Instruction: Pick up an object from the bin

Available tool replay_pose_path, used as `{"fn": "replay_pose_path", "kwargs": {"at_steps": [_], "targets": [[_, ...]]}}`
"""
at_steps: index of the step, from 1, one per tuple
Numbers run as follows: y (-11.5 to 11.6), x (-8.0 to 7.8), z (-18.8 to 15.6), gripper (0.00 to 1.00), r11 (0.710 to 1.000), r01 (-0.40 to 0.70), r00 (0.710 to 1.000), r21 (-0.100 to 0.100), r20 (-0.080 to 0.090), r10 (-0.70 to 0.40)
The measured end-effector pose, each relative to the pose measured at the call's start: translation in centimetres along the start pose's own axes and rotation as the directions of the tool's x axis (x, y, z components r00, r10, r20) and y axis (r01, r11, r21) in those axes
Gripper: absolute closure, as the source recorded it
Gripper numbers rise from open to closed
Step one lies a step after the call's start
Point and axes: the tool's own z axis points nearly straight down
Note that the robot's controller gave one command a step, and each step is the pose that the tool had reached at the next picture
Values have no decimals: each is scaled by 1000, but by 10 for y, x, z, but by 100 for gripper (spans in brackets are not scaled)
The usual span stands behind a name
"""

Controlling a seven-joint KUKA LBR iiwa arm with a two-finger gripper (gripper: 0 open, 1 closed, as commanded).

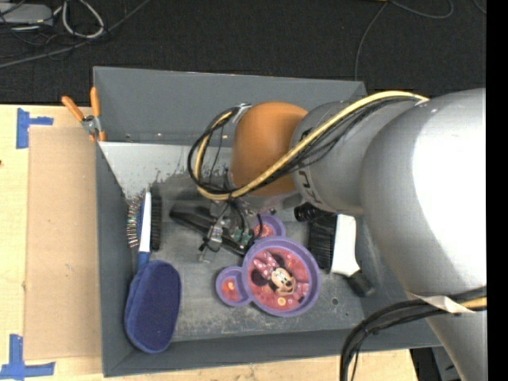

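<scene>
My gripper hangs low in the middle of the bin, under the arm's orange cover. It is over the right end of a flat black elongated thing that lies slantwise on the floor. Whether it touches that thing is hidden. Just to its right lies a purple mouse-ear bowl with a cartoon mouse printed inside. The bowl's upper ear sits close beside the gripper.
A brush with a blue pad and dark bristles lies along the left wall. A black-and-white brush lies at the right, partly under the arm. The arm and its cables cover the bin's back right.
</scene>
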Motion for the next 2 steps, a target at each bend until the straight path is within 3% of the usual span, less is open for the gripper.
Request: {"fn": "replay_pose_path", "kwargs": {"at_steps": [1, 2], "targets": [[18, -4, -5, 0, 1000, -6, 1000, 0, 8, 6], [4, -2, -2, 100, 1000, -4, 1000, 2, -1, 4]]}}
